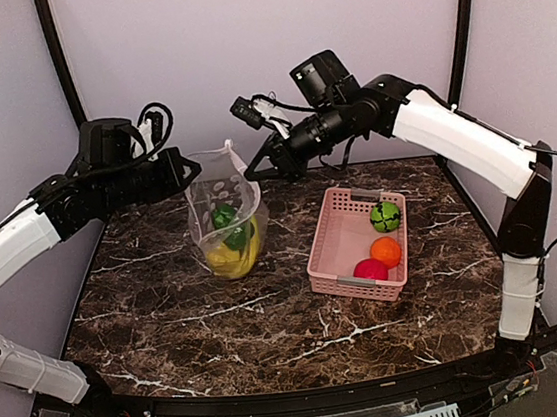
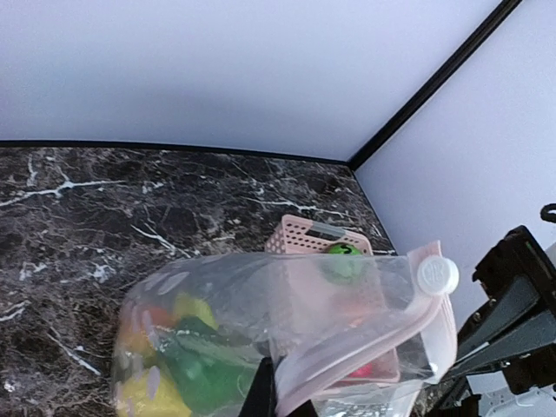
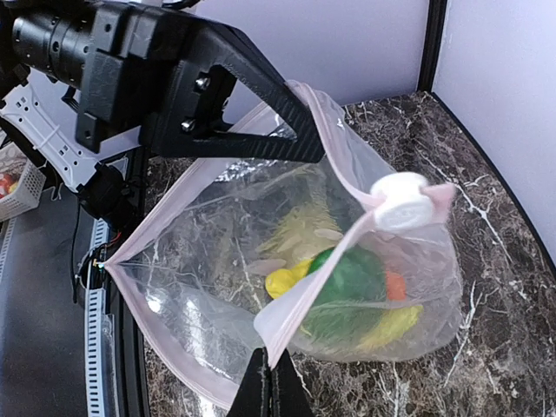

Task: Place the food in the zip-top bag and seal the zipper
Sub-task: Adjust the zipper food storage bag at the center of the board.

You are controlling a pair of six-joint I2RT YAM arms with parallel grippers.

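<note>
The zip-top bag [image 1: 224,213] hangs upright over the table with its mouth open, held between both grippers. It contains green peppers [image 3: 347,285], a yellow banana [image 3: 294,281] and other yellow and orange food. My left gripper [image 1: 194,170] is shut on the bag's left mouth edge; its fingers [image 2: 261,395] pinch the strip. My right gripper [image 1: 252,171] is shut on the opposite edge [image 3: 268,356]. The pinkish zipper [image 3: 323,276] carries a white slider [image 3: 400,201] at one end. A green ball [image 1: 385,216], an orange [image 1: 386,251] and a red-pink ball [image 1: 370,270] lie in the basket.
The pink lattice basket [image 1: 335,240] stands right of the bag on the dark marble table [image 1: 192,329]. Walls close the back and both sides. The right arm reaches over the basket's far end.
</note>
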